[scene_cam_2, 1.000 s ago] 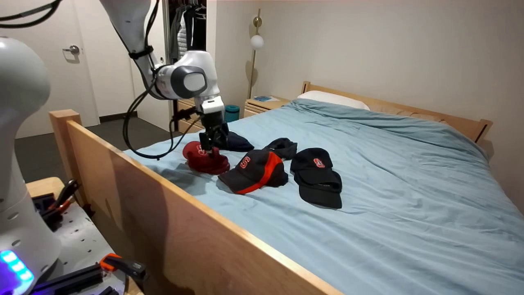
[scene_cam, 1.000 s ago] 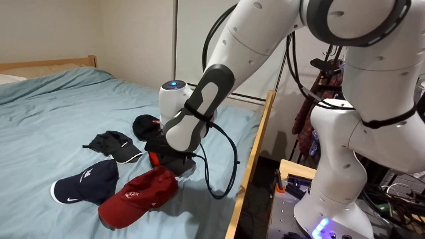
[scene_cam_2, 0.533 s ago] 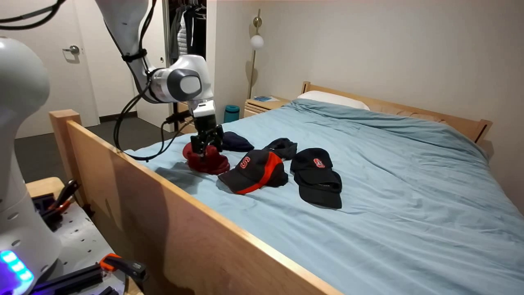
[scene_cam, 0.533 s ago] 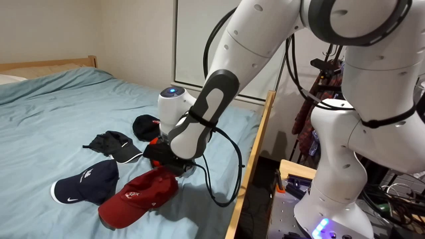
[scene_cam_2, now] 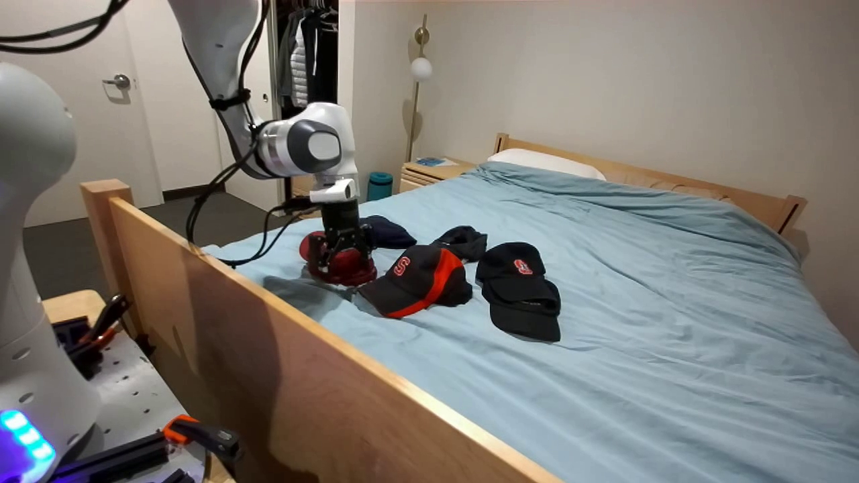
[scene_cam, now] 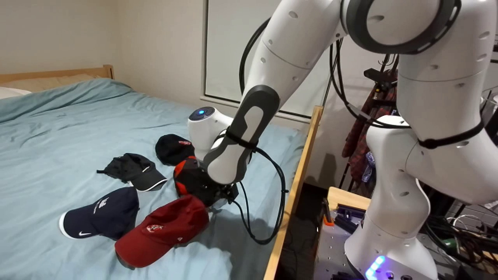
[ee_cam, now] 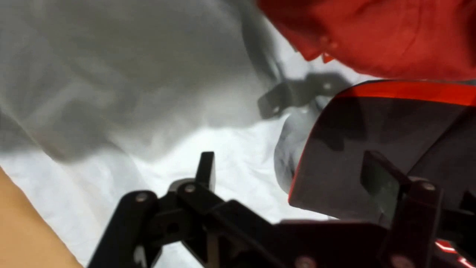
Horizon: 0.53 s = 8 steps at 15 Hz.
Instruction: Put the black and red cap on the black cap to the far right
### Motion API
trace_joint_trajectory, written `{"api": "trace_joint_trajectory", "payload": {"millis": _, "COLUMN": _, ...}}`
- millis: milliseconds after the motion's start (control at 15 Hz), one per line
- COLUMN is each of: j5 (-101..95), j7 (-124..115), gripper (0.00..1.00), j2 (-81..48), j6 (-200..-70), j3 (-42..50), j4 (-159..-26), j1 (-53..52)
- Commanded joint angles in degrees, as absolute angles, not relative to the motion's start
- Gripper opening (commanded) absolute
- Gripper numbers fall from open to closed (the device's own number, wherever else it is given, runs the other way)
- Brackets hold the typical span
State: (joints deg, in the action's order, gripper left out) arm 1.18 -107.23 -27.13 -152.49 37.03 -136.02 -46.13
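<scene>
The black and red cap (scene_cam_2: 419, 275) lies on the bed, brim towards the bed rail; it also shows in an exterior view (scene_cam: 181, 175), partly hidden by the arm. My gripper (scene_cam_2: 343, 258) is open and empty, low beside its brim. In the wrist view, the jaws (ee_cam: 292, 171) are wide apart: one fingertip is over the brim (ee_cam: 334, 160), the other over bare sheet. I cannot tell if it touches. The black cap (scene_cam_2: 513, 261) at the far right has a small red-and-white emblem; a second black brim shows below it. It also shows in an exterior view (scene_cam: 171, 149).
A dark red cap (scene_cam: 163, 231) lies close to the gripper. A navy cap (scene_cam: 103, 214) and a smaller black cap with a white-edged brim (scene_cam: 134, 171) lie farther over. A wooden bed rail (scene_cam_2: 302, 335) runs along the near edge. Cables hang from the arm.
My gripper has come down towards the bed near the black and red cap's brim and turned more upright. The caps have not moved.
</scene>
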Motion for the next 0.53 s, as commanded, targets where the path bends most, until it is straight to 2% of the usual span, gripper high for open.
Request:
{"api": "trace_joint_trajectory", "payload": {"millis": 0, "j5": -4.33, "j7": -115.25, "gripper": 1.00, "j2": -27.79, "j6": -149.90, "j3": 33.91, "j4": -134.89, "j1": -41.64}}
{"api": "trace_joint_trajectory", "payload": {"millis": 467, "j5": -20.32, "j7": -132.51, "gripper": 1.00, "j2": -31.29, "j6": -145.58, "j3": 34.57, "j4": -130.89, "j1": -40.77}}
